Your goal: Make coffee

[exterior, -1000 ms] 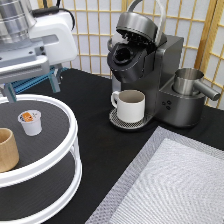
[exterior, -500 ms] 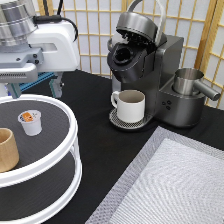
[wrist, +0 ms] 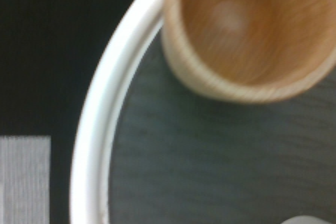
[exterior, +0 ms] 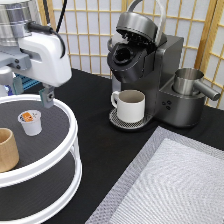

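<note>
Gripper [exterior: 31,90] is hanging over the top tier of a two-tier round tray [exterior: 70,131] at the exterior view's left, above the tier's far edge; its jaws are standing wide apart, with one dark finger [exterior: 47,96] showing just above the tier surface and the other near the frame's left edge, and nothing is sitting between them. Coffee pod [exterior: 31,122], a small white cup with an orange-brown printed top, is standing upright on the dark mat of the top tier, just below the gripper and apart from the fingers. Near the tier's front edge, a tan wooden cup [exterior: 7,149] is standing upright, close to the pod but not touching it; the wrist view is showing this cup [wrist: 251,47] from above, open side up, beside the tray's white rim [wrist: 101,135]. Across the black tabletop [exterior: 95,145], toward the exterior view's right, a dark coffee machine [exterior: 150,70] is standing with its lid raised and its pod chamber exposed. A white handled mug [exterior: 130,105] is sitting on the machine's round drip plate, directly under the brew head, with its handle pointing toward the tray. A metal pitcher [exterior: 189,82] is resting on the machine's right side. A grey woven mat [exterior: 175,185] is covering the tabletop's near right corner.
</note>
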{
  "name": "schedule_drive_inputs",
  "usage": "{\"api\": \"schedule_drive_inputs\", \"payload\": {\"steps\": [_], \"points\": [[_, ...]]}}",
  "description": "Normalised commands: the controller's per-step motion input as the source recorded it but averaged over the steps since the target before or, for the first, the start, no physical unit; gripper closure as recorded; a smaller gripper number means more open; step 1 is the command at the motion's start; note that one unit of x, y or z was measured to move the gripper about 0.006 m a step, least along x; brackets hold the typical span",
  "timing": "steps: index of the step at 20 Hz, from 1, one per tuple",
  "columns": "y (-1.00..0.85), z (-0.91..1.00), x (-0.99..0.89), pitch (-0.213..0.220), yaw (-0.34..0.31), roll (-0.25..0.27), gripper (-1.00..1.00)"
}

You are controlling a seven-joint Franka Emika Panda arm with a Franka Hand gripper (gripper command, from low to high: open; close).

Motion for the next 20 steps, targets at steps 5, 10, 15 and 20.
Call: {"api": "schedule_drive_inputs", "payload": {"steps": [5,10,15,20], "points": [[0.37,-0.04,-0.67,-0.163,0.040,-0.119,-1.00],[0.14,-0.36,-0.70,-0.209,0.129,-0.009,-1.00],[-0.01,-0.39,-0.30,-0.188,0.123,-0.007,-1.00],[-0.03,-0.26,-0.12,-0.087,0.058,-0.027,-1.00]]}}
